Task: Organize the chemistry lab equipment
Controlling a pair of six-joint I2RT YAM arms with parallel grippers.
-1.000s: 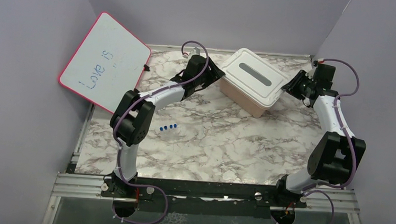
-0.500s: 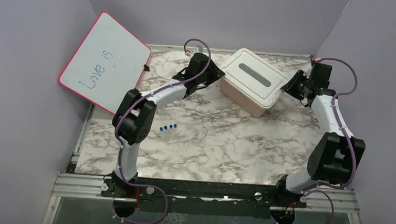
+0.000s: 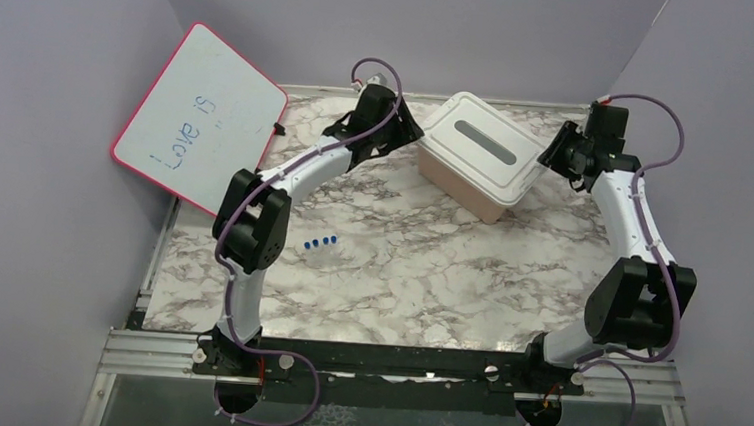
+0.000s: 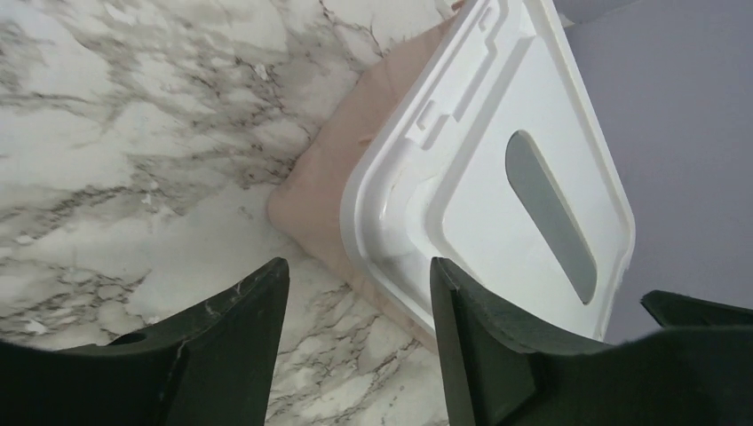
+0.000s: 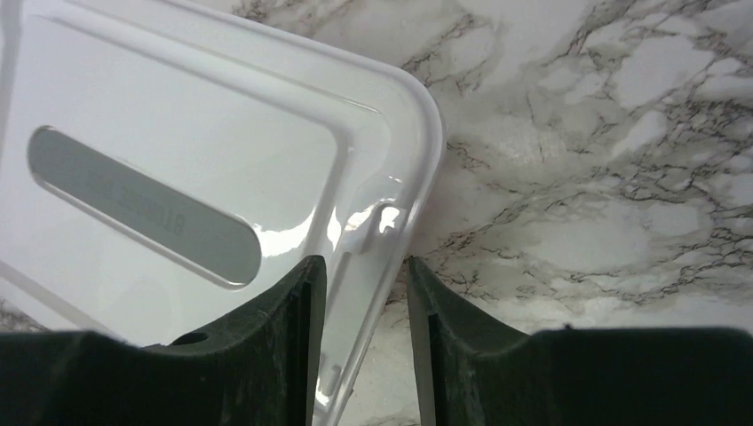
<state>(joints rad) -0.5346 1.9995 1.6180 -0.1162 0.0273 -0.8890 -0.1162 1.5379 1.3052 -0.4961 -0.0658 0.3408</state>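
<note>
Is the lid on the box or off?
On. The white lid covers the whole top of the pinkish box. Whether it is snapped tight, cannot tell.

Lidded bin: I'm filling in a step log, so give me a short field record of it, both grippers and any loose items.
bin: pinkish, far side of the table
lid: white, on the bin
left gripper: open, above the bin's corner
right gripper: open, jaws straddling the lid's rim
blue caps: short row on the table, left of centre
</note>
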